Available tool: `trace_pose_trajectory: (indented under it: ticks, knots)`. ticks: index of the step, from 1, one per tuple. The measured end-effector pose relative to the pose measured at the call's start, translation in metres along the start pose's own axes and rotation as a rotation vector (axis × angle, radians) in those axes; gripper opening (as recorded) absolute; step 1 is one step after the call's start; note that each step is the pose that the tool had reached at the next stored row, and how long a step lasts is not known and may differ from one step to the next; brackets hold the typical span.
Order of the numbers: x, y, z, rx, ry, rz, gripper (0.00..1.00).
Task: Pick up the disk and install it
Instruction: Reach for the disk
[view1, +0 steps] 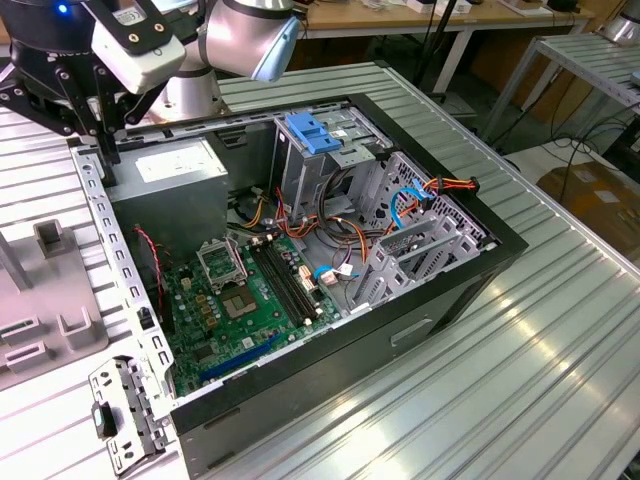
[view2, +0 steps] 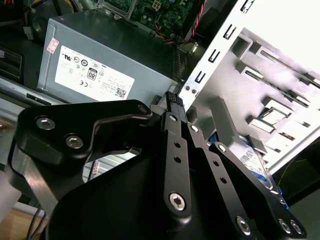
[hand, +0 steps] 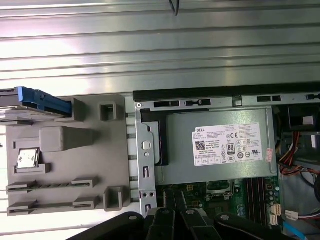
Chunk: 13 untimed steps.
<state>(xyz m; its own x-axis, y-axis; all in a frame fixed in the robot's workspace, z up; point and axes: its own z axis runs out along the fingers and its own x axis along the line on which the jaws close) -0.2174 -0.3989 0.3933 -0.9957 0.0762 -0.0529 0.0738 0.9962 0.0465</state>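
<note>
First wrist view: one disk (hand: 34, 103) rests on one grey fixture (hand: 90, 165).

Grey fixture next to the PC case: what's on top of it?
In the first wrist view, the grey fixture carries the disk at one corner, running off the picture's edge, and a small silver chip in a pocket. The disk hides whatever lies under it.

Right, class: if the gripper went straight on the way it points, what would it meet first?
The gripper would probably meet the case frame beside the power supply; depth is unclear.
</note>
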Motion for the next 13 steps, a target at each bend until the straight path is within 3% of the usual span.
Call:
trace_pose_trajectory:
  ticks: [13]
  knots:
    - [0.0039,-0.0003,-0.0002,0.0,0.0,0.0,0.11]
